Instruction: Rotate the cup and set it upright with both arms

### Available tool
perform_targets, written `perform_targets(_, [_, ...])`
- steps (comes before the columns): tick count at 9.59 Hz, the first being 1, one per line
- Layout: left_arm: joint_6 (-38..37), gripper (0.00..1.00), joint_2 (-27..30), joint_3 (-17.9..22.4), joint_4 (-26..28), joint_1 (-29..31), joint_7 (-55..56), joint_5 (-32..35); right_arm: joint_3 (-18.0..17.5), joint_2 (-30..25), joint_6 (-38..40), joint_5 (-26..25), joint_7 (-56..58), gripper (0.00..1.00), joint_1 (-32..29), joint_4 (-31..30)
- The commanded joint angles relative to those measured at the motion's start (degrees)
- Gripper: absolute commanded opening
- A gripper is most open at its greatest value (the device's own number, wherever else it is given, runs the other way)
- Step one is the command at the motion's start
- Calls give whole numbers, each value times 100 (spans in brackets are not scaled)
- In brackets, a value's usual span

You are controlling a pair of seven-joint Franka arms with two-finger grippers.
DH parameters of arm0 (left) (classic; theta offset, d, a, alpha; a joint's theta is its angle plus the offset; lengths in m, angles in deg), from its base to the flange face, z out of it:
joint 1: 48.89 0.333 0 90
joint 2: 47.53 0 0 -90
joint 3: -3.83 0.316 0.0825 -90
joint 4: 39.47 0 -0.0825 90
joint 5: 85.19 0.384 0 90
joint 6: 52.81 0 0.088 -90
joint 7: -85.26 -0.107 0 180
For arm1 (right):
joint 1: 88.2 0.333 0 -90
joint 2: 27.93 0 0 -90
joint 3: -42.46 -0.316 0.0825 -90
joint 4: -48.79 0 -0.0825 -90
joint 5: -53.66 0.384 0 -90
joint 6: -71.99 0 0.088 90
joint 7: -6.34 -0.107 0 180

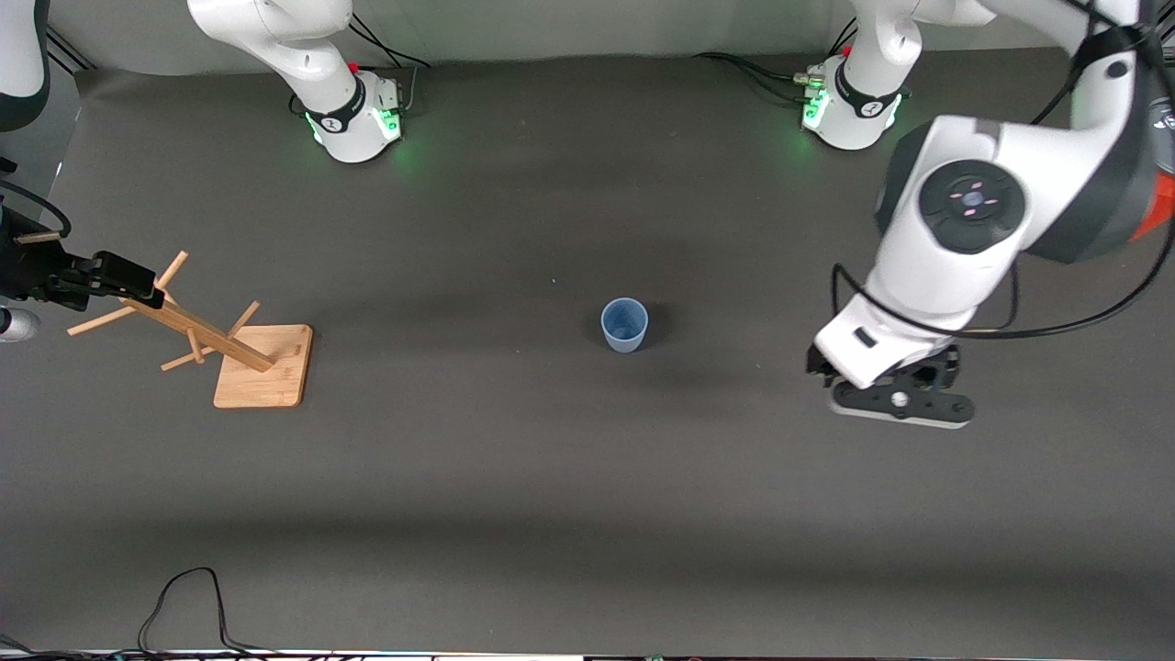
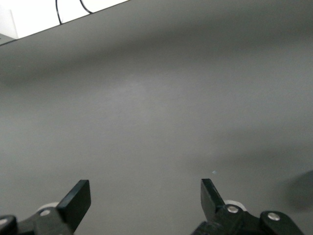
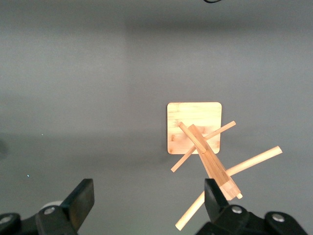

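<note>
The pale blue cup stands near the middle of the dark table with its open mouth facing up. It shows in neither wrist view. My left gripper hangs over bare table toward the left arm's end, well apart from the cup. In the left wrist view its two black fingers are spread wide, so the left gripper is open with only tabletop between them. My right gripper hovers over the top of the wooden rack at the right arm's end. The right gripper is open and holds nothing.
A wooden peg rack on a square base stands toward the right arm's end, seen from above as the rack in the right wrist view. A black cable loops at the table's edge nearest the front camera. The arms' green-lit bases sit along the back.
</note>
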Motion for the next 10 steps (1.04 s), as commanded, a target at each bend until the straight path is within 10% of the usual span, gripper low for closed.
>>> perform_targets(1, [-238, 100, 151, -73, -7, 537, -865, -252, -8, 15, -5, -11, 59, 100, -21, 40])
perform_targets(6, [-722, 100, 623, -90, -141, 1120, -1475, -824, -8, 15, 3, -11, 68, 100, -21, 40])
perform_targets(10, [86, 100, 2223, 837, 2205, 491, -1335, -816, -8, 24, -5, -11, 68, 100, -21, 40])
